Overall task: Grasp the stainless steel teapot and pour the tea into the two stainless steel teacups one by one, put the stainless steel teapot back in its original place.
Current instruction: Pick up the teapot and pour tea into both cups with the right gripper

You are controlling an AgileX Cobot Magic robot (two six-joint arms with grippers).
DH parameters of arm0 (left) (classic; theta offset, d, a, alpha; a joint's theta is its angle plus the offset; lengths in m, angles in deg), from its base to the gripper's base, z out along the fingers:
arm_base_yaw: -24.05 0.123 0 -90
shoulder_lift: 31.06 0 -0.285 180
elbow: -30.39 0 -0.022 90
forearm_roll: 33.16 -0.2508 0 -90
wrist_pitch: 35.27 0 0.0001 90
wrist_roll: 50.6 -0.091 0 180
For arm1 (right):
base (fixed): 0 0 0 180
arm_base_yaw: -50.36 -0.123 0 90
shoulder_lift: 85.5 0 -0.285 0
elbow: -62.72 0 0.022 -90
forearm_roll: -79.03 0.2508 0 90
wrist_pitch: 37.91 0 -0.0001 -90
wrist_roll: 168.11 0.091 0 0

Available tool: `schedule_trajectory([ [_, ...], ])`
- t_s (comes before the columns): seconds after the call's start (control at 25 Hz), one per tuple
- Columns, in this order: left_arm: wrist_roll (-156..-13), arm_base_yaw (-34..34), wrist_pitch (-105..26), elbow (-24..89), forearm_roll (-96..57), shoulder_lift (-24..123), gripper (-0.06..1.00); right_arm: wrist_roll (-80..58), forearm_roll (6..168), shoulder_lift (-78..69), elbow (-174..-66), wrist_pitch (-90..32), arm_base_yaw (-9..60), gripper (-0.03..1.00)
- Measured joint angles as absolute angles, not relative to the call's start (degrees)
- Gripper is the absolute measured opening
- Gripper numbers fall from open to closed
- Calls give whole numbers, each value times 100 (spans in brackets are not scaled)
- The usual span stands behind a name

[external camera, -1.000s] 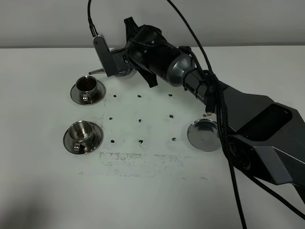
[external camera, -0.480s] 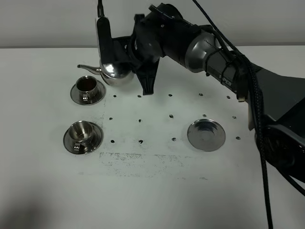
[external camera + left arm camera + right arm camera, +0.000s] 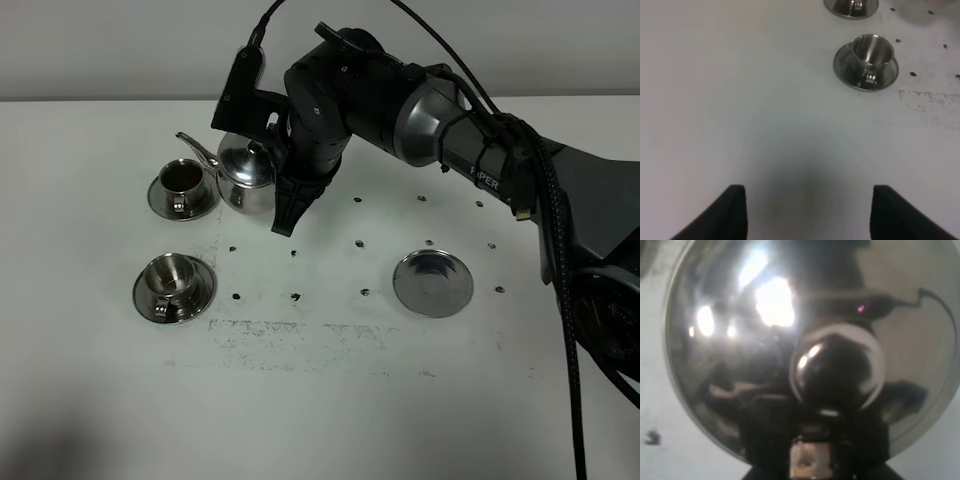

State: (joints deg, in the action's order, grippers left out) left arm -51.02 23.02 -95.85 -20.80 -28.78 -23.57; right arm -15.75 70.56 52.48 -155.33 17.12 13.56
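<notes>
The stainless steel teapot (image 3: 245, 168) is upright just right of the far teacup (image 3: 183, 186), with its spout over that cup's rim. The far cup holds dark tea. The near teacup (image 3: 173, 286) stands on its saucer in front of it and looks empty. My right gripper (image 3: 279, 160) is shut on the teapot's handle. The right wrist view is filled by the lid and knob (image 3: 836, 371). My left gripper (image 3: 810, 216) is open and empty over bare table, short of the near teacup (image 3: 871, 56). The round steel tray (image 3: 432, 283) lies bare at the right.
The right arm (image 3: 470, 140) stretches from the right across the back of the white table (image 3: 330, 400). Small black dots mark the table's middle (image 3: 294, 252). The far cup's saucer edge (image 3: 850, 6) shows in the left wrist view.
The teapot has swung from a tilted pour over the far cup back to upright and has come slightly higher and nearer. The right wrist has rotated with it. Cups and tray are unmoved.
</notes>
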Motion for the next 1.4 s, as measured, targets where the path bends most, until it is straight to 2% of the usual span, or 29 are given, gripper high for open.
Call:
schedule_trajectory([
  [0.2,-5102,2302,-9585,-2080,-2883,-2357,52,-1145,7061,5319,-15527,1814,1304,17],
  [0.72,-5102,2302,-9585,-2080,-2883,-2357,52,-1096,7007,5809,-15527,1820,1304,17],
  [1.0,-5102,2302,-9585,-2080,-2883,-2357,52,-1094,6900,5487,-15456,2135,1197,17],
  [1.2,-5102,2302,-9585,-2080,-2883,-2357,52,-1182,6893,4484,-14241,1754,1109,17],
  [1.4,-5102,2302,-9585,-2080,-2883,-2357,52,-2395,6842,4065,-13324,1434,1075,17],
])
